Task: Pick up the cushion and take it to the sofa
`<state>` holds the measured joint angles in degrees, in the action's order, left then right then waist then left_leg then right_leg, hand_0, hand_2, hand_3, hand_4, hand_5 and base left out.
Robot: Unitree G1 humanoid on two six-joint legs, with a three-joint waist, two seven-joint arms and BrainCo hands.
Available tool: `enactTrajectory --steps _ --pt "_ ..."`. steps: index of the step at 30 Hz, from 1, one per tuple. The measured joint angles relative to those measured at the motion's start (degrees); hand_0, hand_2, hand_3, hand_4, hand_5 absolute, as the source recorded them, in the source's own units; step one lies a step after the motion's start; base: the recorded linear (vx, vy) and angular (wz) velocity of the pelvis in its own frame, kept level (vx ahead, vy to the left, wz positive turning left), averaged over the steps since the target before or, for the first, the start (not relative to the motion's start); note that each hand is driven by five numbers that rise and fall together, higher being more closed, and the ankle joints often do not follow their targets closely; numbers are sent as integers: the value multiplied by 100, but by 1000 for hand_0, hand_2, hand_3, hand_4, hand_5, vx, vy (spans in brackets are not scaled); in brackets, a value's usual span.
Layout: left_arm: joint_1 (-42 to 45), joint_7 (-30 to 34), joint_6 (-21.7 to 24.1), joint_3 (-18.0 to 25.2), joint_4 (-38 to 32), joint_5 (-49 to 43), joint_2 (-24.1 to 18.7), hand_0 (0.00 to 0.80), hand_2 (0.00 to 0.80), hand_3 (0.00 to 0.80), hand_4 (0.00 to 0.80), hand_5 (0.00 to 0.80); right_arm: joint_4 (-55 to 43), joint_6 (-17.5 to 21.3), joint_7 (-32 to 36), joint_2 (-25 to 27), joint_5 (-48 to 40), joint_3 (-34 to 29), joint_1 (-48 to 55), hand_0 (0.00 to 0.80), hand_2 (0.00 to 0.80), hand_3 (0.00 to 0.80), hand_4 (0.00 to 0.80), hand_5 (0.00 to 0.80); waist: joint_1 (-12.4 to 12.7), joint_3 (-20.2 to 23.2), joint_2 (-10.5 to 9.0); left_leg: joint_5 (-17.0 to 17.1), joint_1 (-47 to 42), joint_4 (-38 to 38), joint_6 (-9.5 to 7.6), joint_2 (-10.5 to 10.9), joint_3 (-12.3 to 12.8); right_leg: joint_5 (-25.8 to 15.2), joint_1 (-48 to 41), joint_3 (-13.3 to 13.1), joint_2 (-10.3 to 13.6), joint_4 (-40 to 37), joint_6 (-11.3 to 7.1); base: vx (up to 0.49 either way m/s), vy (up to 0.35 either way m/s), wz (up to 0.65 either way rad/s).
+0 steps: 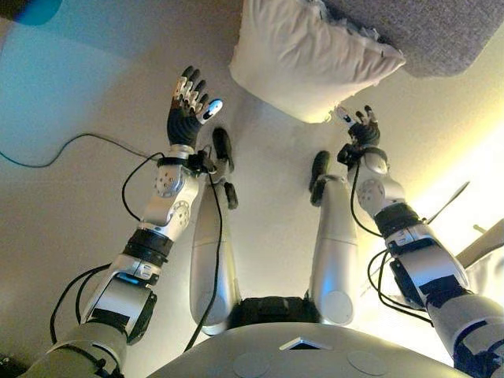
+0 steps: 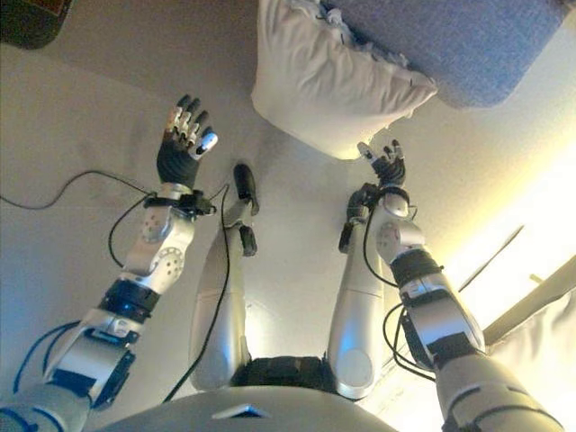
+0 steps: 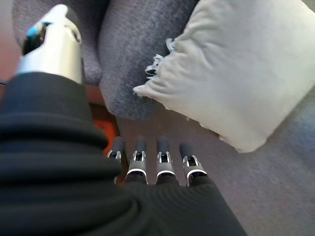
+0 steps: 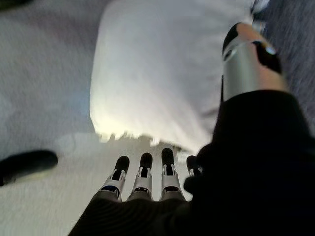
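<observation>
Both arms reach forward from the bottom of the head views, and neither hand holds anything. Left hand [image 1: 187, 106] hangs over bare floor [image 1: 71, 94], well apart from the cushion [image 1: 303, 59], its fingers straight and loosely spread with the thumb out to the side. Right hand [image 1: 358, 126] sits just under the cushion's near corner, close to it but not clearly touching; its fingers look relaxed and only slightly bent, and its wrist view shows them pointing at the cushion's lower edge with floor between.

That white cushion lies on the floor with its far edge propped against the base of the grey sofa [image 1: 441, 31], tilted rather than flat. It is not on the seat.

Going by this, the step in hand looks like the approach to the pick-up: the cushion is not yet grasped. I judge that the next move calls for bringing the left hand across to the cushion's near-left side while the right closes in on the near-right corner, so the two can squeeze the soft bulk between them and lift. A one-sided push would likely just shove it further against the sofa.
</observation>
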<state>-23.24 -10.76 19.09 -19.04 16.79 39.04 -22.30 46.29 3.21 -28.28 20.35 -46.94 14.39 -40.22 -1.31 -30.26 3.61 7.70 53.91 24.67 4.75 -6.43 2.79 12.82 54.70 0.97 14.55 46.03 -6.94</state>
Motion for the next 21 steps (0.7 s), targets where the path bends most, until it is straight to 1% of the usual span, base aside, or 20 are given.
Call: enactTrajectory --steps 3,7,10,11,14,19,21 --pt "-14 -1 76 1 -35 62 -35 0 0 0 0 0 426 61 -181 20 -104 -269 -308 0 0 0 0 0 106 -6 22 0 107 31 1 34 -11 31 126 17 54 100 -8 24 -29 8" --pt "28 -5 97 -1 -106 128 -126 0 0 0 0 0 489 112 -148 76 -97 -269 -595 0 0 0 0 0 124 -13 94 -7 222 133 9 77 -103 112 184 87 112 232 31 19 -37 11" --pt "44 16 100 4 -340 129 -201 0 0 0 0 0 536 115 -97 245 -107 -280 -734 0 0 0 0 0 244 -6 112 -19 311 231 25 80 -136 164 276 112 139 384 60 18 -60 7" --pt "74 44 101 4 -400 131 -265 0 0 0 0 0 615 122 -70 297 -110 -300 -795 0 0 0 0 0 246 -7 120 -23 354 285 28 79 -138 203 313 123 161 464 67 22 -70 15" --pt "127 129 97 8 -442 309 -387 0 0 0 0 0 853 181 114 443 -129 -489 -901 0 0 0 0 0 389 -7 134 -31 442 359 39 68 -157 256 394 141 175 608 99 12 -83 8" --pt "299 355 23 55 -459 543 -544 0 0 0 0 0 1179 144 659 750 -342 -509 -1029 0 0 0 0 0 429 -5 166 -51 597 546 63 83 -300 338 410 272 207 762 111 16 -99 10" --pt "326 444 15 73 -484 568 -589 0 0 0 0 0 1365 110 879 897 -495 -605 -1031 0 0 0 0 0 528 -5 167 -56 606 591 69 90 -303 391 421 281 235 853 125 12 -97 11"
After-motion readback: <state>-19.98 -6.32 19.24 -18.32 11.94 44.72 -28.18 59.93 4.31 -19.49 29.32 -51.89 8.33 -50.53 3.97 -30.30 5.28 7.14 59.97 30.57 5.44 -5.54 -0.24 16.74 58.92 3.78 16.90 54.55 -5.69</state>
